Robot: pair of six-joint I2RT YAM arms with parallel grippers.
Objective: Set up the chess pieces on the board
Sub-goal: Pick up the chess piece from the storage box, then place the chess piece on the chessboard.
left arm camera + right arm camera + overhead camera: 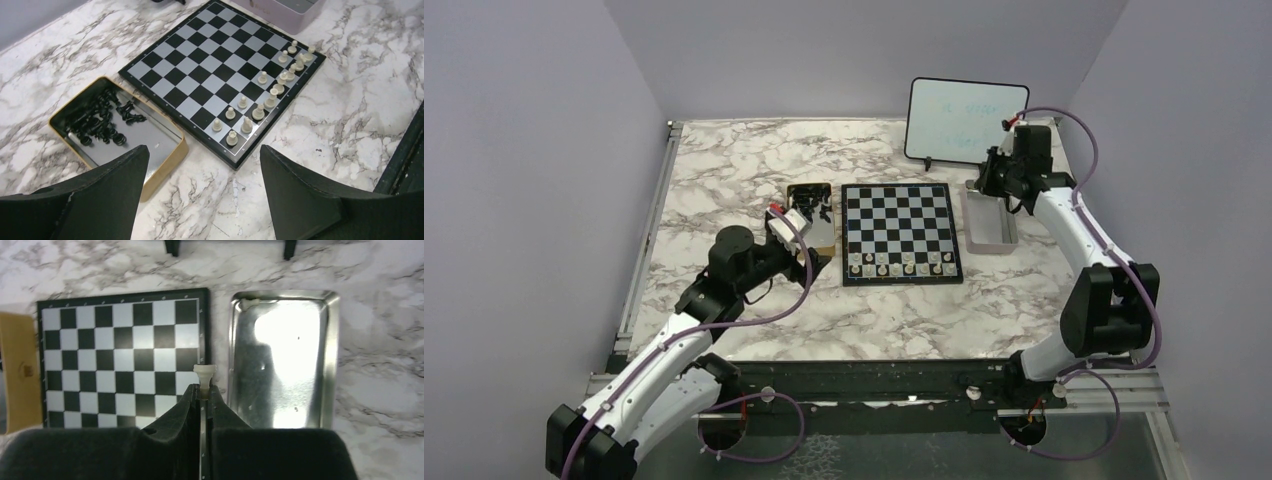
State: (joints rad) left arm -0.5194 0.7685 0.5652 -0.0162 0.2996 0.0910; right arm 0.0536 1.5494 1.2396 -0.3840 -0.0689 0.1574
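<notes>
Right gripper [204,390] is pressed together on one cream-white chess piece [204,374], and that's the piece in play. Its long axis runs in line with the fingers, with a flared end poking out past the tips. I can't tell whether that end is the base or the crown.

In the right wrist view the piece hangs over the strip between the chessboard [125,360] and the silver tray [332,365], just off the board's right edge. So the board lies to the gripper's left, very close.

From overhead, the right gripper [992,180] sits up by the far end of that tray, near the whiteboard [964,120]. The white pieces already placed [902,264] fill the two rows at the board's near edge. I judge the carry has to run left and back toward the arm bases, to a gap in those rows. The left wrist view suggests the pawn line [242,101] has some gaps.

Left gripper [203,150] is spread wide and holding nothing. It hovers over the marble between the gold tin [185,145] of black pieces [107,122] and the board's near-left corner. It's the closer arm to the black set. For this white piece, the right arm is the one already on it.
</notes>
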